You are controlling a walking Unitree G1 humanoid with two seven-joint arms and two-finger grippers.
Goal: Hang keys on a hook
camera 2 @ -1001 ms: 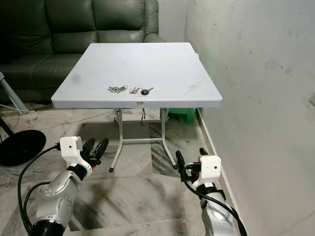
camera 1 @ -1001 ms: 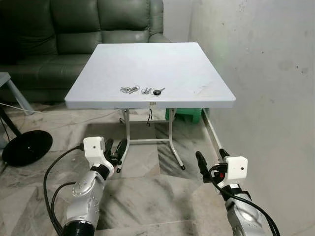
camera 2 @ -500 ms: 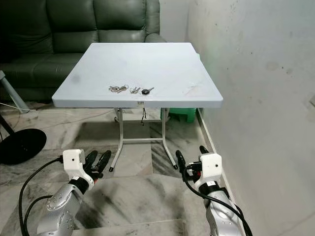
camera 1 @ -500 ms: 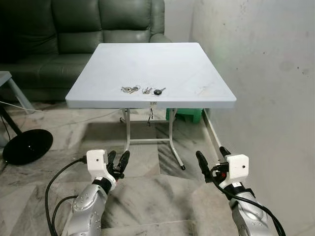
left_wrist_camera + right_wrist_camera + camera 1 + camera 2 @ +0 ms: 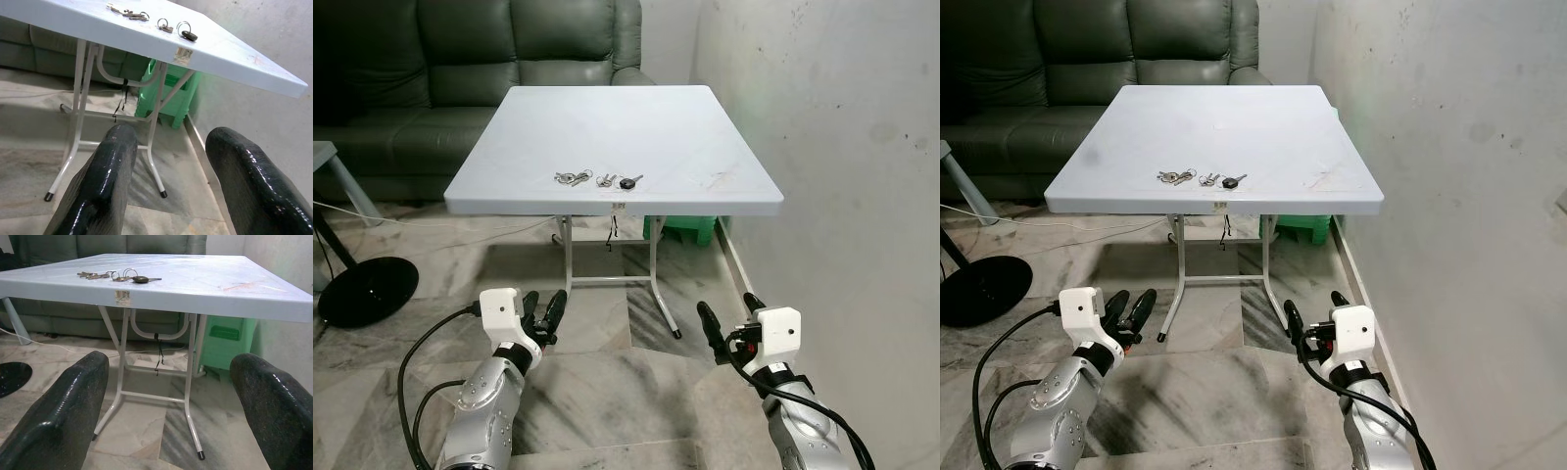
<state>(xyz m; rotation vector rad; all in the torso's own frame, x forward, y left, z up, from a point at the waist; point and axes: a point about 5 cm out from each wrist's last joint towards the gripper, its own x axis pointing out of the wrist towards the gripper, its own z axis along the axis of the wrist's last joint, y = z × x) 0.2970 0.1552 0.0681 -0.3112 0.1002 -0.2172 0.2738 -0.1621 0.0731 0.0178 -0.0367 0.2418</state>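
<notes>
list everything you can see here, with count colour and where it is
table: one, white, folding metal legs, against the wall
keys: several separate bunches, silver with a black-headed key, near the table's front edge
sofa: one, dark green, behind the table
green stool or bin: one, under the table by the wall
round black base: one, on the marble floor at left
wall: grey-white, at right
left gripper: black fingers apart, at about table-top height in front of the table
right gripper: black fingers apart, at about table-top height in front of the table

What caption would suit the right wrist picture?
Open right gripper faces a white folding table with keys lying near its front edge.
</notes>
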